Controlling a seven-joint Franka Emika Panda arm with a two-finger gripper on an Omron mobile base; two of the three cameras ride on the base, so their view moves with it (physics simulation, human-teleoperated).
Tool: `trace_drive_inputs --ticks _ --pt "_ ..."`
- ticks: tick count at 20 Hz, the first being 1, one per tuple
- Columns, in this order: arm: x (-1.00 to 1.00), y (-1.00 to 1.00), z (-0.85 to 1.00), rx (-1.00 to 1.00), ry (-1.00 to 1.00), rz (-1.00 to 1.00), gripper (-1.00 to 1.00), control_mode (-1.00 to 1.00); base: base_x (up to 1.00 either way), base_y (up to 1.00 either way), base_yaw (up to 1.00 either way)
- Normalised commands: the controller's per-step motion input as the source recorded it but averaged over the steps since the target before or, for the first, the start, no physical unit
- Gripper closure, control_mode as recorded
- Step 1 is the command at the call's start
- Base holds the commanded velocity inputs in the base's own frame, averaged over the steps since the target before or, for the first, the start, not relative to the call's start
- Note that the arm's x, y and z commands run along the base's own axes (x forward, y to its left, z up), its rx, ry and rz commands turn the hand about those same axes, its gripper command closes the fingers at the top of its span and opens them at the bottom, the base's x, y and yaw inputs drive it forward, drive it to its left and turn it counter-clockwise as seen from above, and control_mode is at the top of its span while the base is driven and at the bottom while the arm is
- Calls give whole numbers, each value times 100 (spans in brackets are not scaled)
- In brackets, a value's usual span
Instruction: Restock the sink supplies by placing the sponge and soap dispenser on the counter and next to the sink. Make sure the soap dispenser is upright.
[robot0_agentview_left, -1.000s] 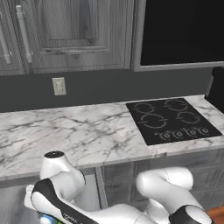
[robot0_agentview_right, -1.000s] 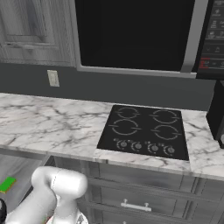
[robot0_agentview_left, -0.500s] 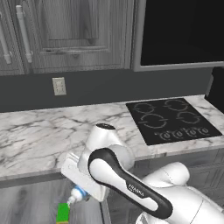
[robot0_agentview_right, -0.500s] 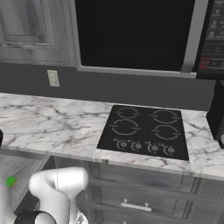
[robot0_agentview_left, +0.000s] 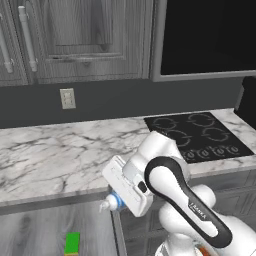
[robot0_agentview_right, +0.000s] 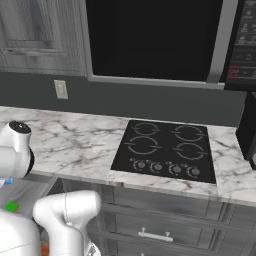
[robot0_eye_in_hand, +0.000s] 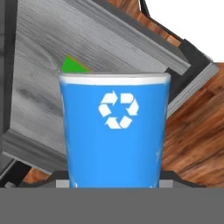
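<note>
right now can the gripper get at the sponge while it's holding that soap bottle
Probably not. The gripper looks shut on the blue soap dispenser, which fills its grasp; the green sponge lies lower, behind the bottle. It would likely need to set the dispenser down first.

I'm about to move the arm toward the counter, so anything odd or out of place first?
Yes. The soap dispenser sits at the gripper lying sideways, nozzle pointing left in the left base view, not upright. The sponge lies low in the open cabinet space below the counter, not on top.
</note>
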Motion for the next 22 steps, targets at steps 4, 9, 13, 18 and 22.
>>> trace_drive_inputs --ticks 4,9,13,18,22 --pt "23 -61 4 13 2 -3 100 -100 0 0 0" --pt "4 -42 0 10 0 -3 100 -100 0 0 0" --pt "3 -24 6 5 0 -3 100 -100 0 0 0" --pt "8 -43 15 9 0 -5 100 -100 0 0 0" --pt "7 -41 13 9 0 -9 100 -100 0 0 0"
